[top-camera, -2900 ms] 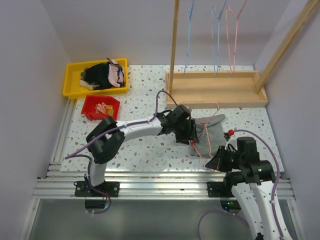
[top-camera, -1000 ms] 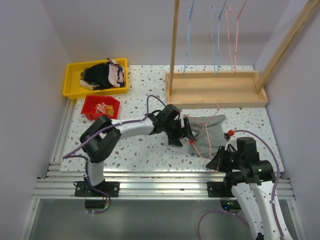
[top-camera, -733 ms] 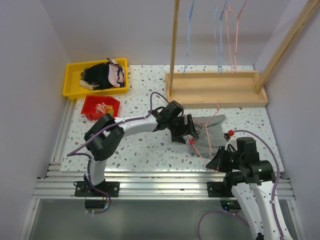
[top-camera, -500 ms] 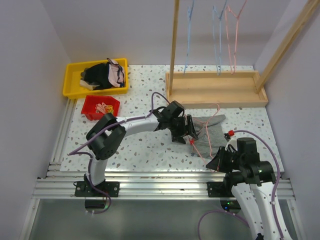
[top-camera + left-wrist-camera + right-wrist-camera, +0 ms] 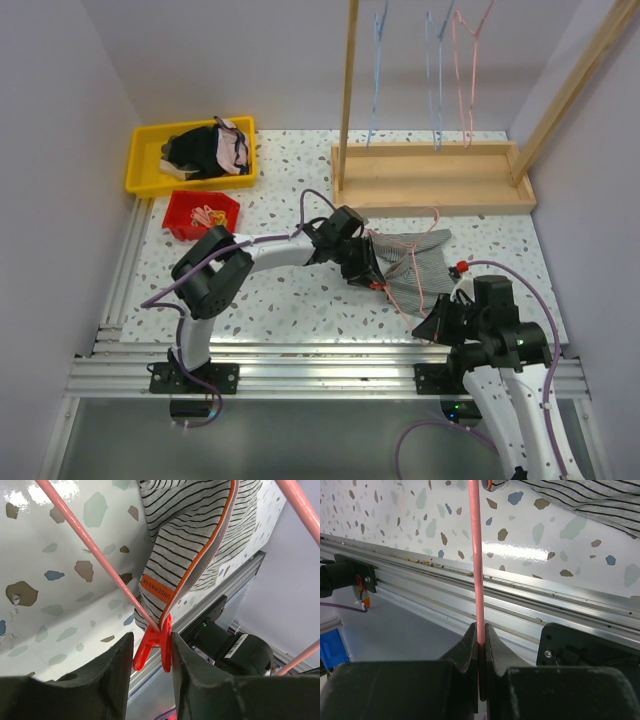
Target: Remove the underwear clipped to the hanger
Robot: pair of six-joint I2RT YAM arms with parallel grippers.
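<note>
The grey striped underwear [image 5: 420,262] lies flat on the table, fastened to a pink wire hanger [image 5: 404,298] by a red clip [image 5: 380,285]. In the left wrist view, the underwear [image 5: 190,545] has an orange-edged waistband, and the clip [image 5: 155,645] pins it to the hanger's bar [image 5: 90,540]. My left gripper [image 5: 151,639] is shut on that clip, one finger against each handle. My right gripper [image 5: 479,630] is shut on the hanger's rod [image 5: 476,555] near the table's front edge. My right arm's red cable connector sits by the underwear's right end. A pale pink underwear [image 5: 232,148] lies in the yellow bin.
The yellow bin [image 5: 140,170] at the back left also holds a black clothing heap. A small red box [image 5: 200,215] of clips stands in front of it. A wooden rack base [image 5: 430,178] with hanging hangers [image 5: 435,70] stands at the back right. Aluminium rails [image 5: 320,360] line the front edge.
My left gripper's jaws have come together from about half open onto the red clip. It also shifted slightly toward the underwear's left end. The right arm has not moved.
</note>
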